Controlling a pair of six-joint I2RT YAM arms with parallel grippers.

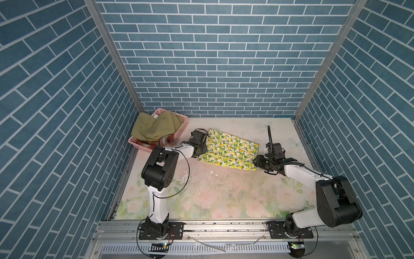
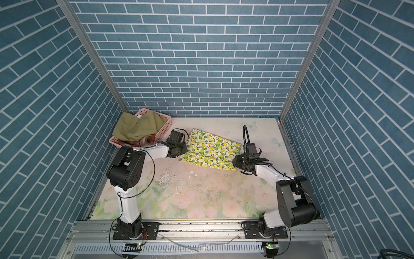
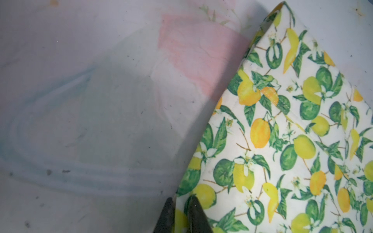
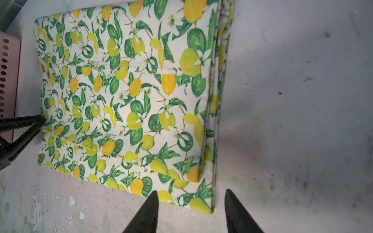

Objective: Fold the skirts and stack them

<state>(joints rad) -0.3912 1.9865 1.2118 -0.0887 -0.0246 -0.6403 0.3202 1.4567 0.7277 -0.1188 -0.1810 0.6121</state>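
The lemon-print skirt [image 1: 230,150] [image 2: 210,150] lies folded flat on the table, toward the back middle. My left gripper [image 1: 202,152] [image 2: 183,149] [image 3: 181,201] is shut on its left edge, with a fold of cloth [image 3: 282,141] pinched between the fingers. My right gripper [image 1: 256,160] [image 2: 235,160] [image 4: 191,191] is open, its fingertips either side of the skirt's near right corner [image 4: 125,100], not touching it. An olive green skirt [image 1: 154,127] [image 2: 139,127] is heaped in the basket. A plaid skirt [image 1: 165,141] [image 2: 146,140] peeks out beneath it.
The pink perforated basket [image 1: 179,132] [image 2: 164,127] [image 4: 8,70] stands at the back left, close behind the left gripper. The rose-printed table covering [image 1: 224,192] is scuffed in the middle. Blue brick walls enclose three sides.
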